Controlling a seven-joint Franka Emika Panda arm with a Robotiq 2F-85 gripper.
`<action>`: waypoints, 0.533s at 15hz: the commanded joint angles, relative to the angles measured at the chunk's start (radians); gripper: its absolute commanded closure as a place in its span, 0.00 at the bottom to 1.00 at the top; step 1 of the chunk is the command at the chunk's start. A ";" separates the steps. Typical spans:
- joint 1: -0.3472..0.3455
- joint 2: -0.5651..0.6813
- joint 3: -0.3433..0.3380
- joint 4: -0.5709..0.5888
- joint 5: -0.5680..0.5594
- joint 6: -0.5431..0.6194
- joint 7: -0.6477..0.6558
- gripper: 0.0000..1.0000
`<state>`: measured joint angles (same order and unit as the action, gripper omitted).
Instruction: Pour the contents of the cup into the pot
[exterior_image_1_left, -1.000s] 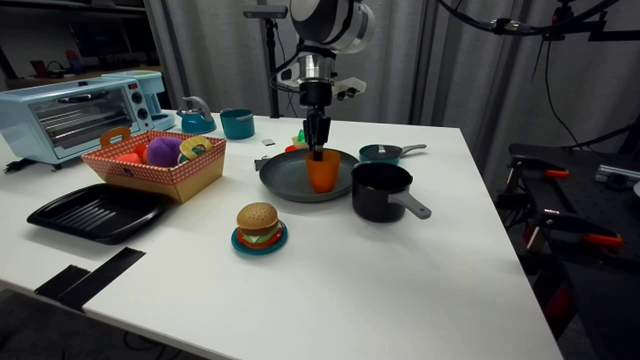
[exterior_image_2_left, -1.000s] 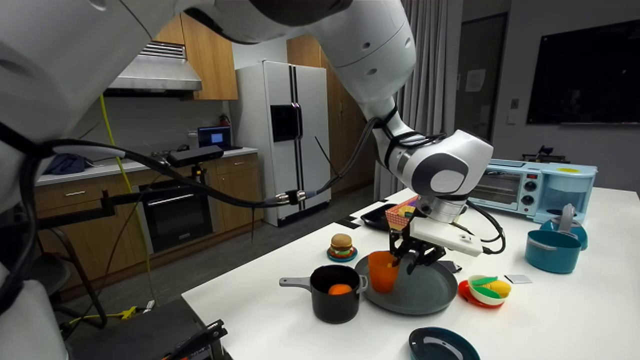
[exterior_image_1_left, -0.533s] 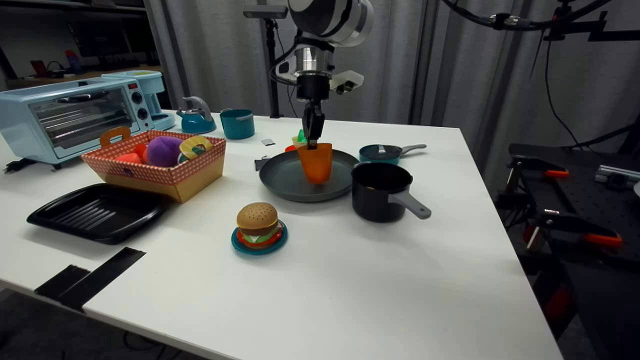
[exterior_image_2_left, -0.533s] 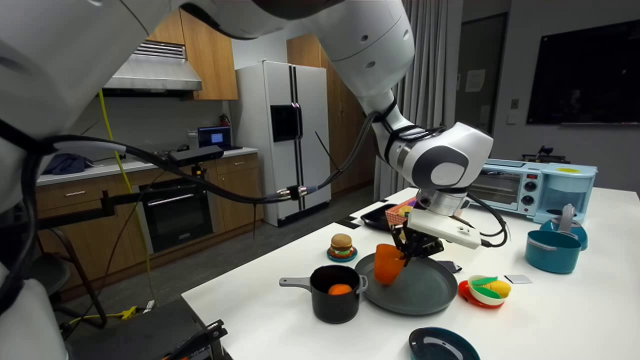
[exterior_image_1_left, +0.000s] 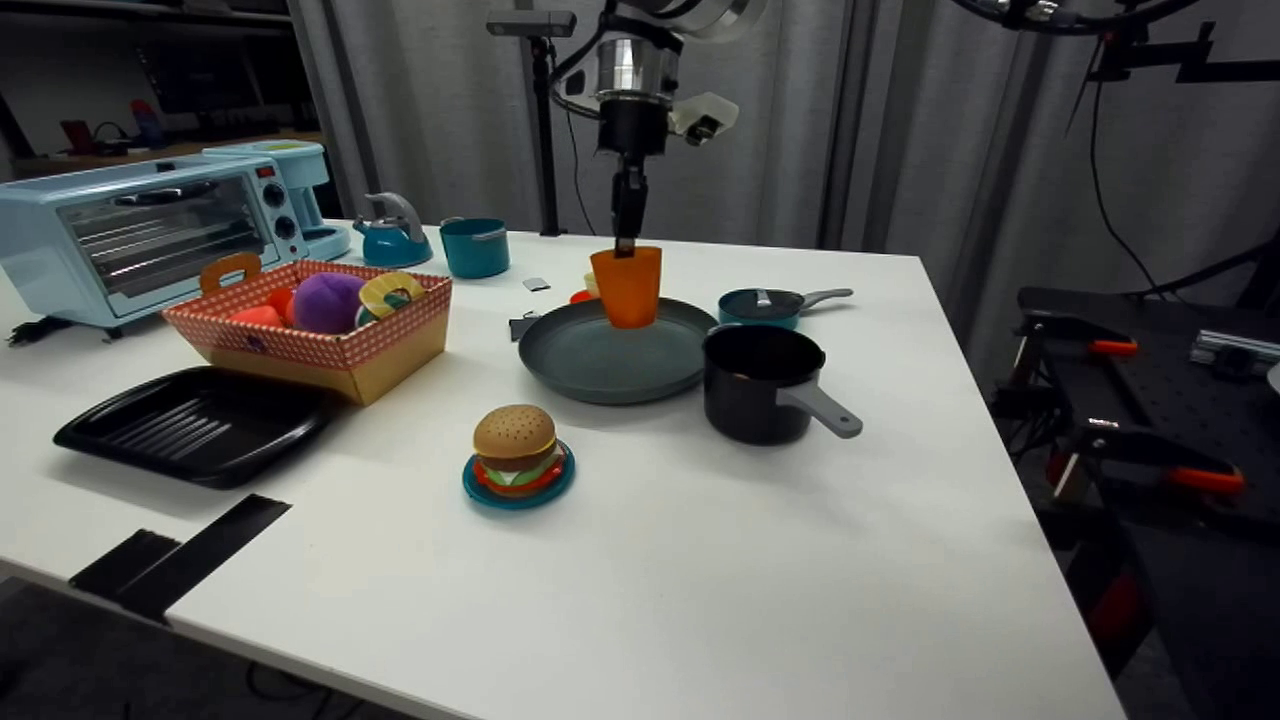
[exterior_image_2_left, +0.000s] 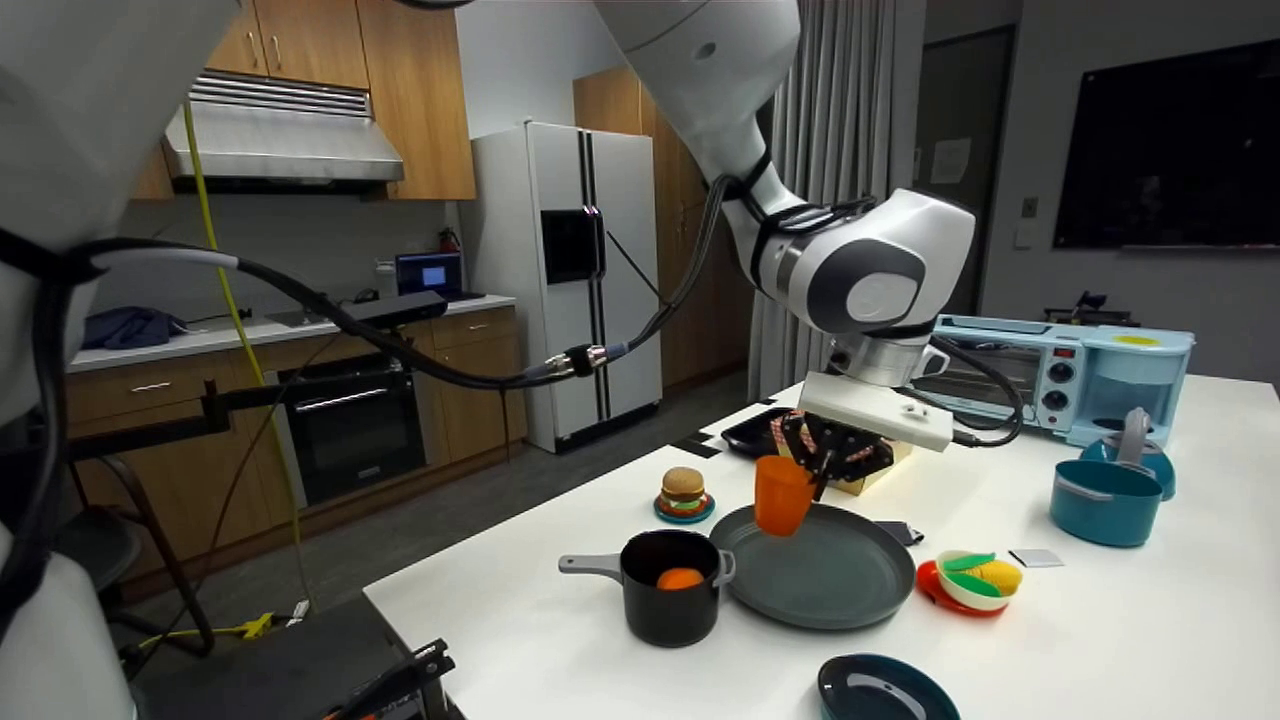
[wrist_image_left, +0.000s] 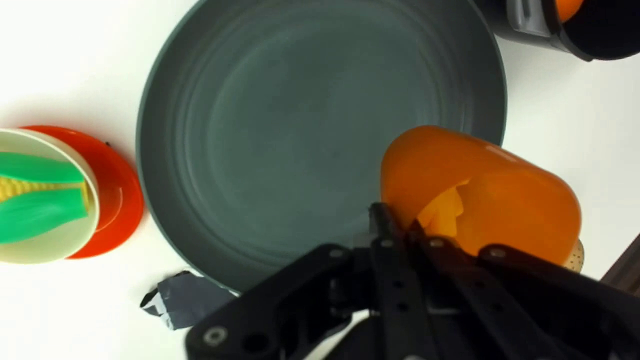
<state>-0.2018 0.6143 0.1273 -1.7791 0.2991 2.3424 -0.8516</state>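
So, on the white table (exterior_image_1_left: 640, 590) there's a wide grey-green pan (exterior_image_2_left: 840, 575), black pot (exterior_image_2_left: 668, 618) just beside it. The gripper (exterior_image_1_left: 625, 247) is pinched onto the wall of the orange cup (exterior_image_1_left: 630, 290), holding it slightly tilted, up over the pan. Also an orange thing (exterior_image_2_left: 680, 579) in the pot, and a yellow bit (wrist_image_left: 445, 212) in the cup.

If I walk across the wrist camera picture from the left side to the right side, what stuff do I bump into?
Cream bowl with toy corn inside, big grey pan, orange cup, black pot in the top corner.
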 joint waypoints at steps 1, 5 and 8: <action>0.021 -0.111 -0.032 -0.146 -0.038 0.078 0.082 0.99; 0.031 -0.200 -0.068 -0.295 -0.098 0.173 0.158 0.99; 0.031 -0.263 -0.087 -0.400 -0.142 0.231 0.211 0.99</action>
<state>-0.1885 0.4562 0.0700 -2.0416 0.2072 2.5102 -0.7111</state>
